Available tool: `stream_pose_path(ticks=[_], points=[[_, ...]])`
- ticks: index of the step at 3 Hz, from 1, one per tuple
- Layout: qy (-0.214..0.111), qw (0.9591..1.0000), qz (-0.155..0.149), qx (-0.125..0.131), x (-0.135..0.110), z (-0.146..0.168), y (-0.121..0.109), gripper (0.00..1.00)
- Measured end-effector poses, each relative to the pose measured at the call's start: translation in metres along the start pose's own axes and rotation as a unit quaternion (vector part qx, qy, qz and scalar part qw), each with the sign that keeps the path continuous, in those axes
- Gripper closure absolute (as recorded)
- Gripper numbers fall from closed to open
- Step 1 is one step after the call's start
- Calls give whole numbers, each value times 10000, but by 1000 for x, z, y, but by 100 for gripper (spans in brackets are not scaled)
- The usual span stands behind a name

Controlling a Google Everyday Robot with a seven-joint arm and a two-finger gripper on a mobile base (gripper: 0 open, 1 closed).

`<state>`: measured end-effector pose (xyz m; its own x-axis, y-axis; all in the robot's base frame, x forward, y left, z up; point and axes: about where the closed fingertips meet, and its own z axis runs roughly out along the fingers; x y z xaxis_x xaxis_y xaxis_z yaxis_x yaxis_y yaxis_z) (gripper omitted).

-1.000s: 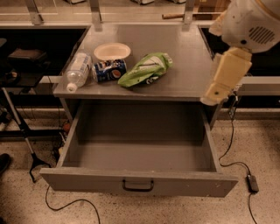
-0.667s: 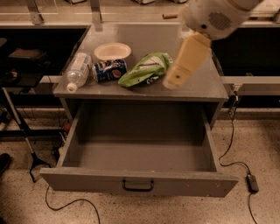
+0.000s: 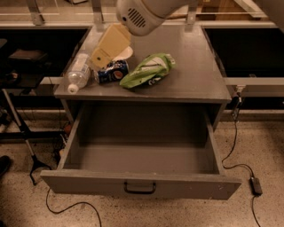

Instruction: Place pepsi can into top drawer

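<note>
- The only view looks steeply down from above and in front of the boxy grey metal cabinet (image 3: 195,80), facing its front side.
- It stands near: the wide, shallow grey top drawer (image 3: 88,182), open toward the lens, fills the lower half of the frame, with the speckled floor (image 3: 186,213) along the bottom edge.
- The cabinet's flat top lies farther off, in the upper half.
- The white arm (image 3: 142,13) enters from the top edge. Its cream-coloured gripper (image 3: 101,57) sits upper left, just above the small dark blue pepsi can (image 3: 112,72).
</note>
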<state>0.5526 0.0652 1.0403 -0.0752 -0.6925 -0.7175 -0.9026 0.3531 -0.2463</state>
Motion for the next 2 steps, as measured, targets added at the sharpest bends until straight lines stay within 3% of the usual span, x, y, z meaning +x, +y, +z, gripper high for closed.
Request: stream_pose_path(ticks=[2], points=[[55, 10000, 61, -5, 7, 15, -8, 0]])
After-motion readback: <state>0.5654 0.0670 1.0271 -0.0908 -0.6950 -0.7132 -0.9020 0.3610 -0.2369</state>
